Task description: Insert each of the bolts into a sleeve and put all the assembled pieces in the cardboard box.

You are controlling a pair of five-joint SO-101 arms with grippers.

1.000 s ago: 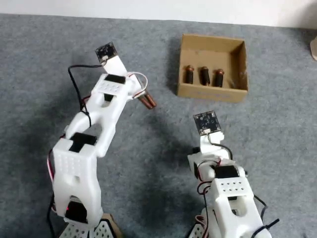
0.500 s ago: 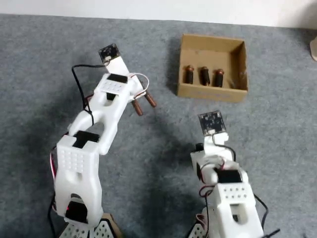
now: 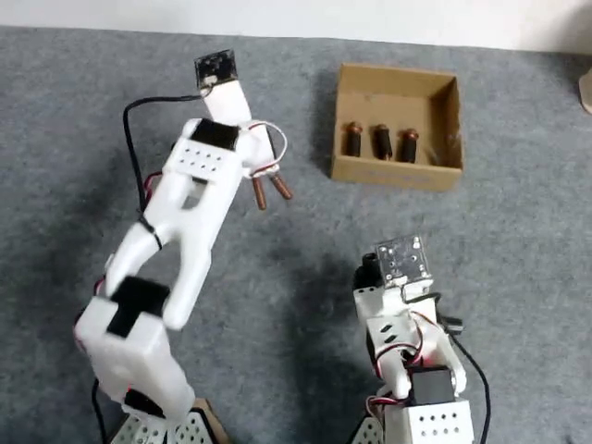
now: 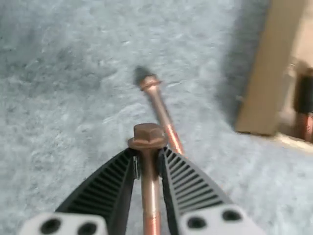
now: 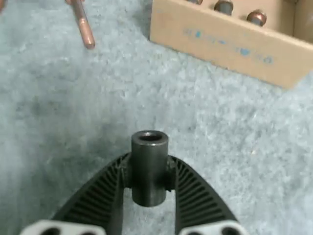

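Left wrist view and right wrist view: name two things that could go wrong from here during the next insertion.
1. The left gripper grips the bolt only near its head, so it may pivot on meeting the sleeve in the right gripper.
2. The loose bolt lies on the carpet just beyond the held one; a low move could knock it.

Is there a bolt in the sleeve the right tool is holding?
No, the sleeve clamped in the right tool shows an open, empty bore.

Your grey carpeted worktop (image 3: 518, 259) carries the cardboard box (image 3: 396, 173) toward its far edge, with one loose bolt (image 4: 160, 110) lying flat near the box.
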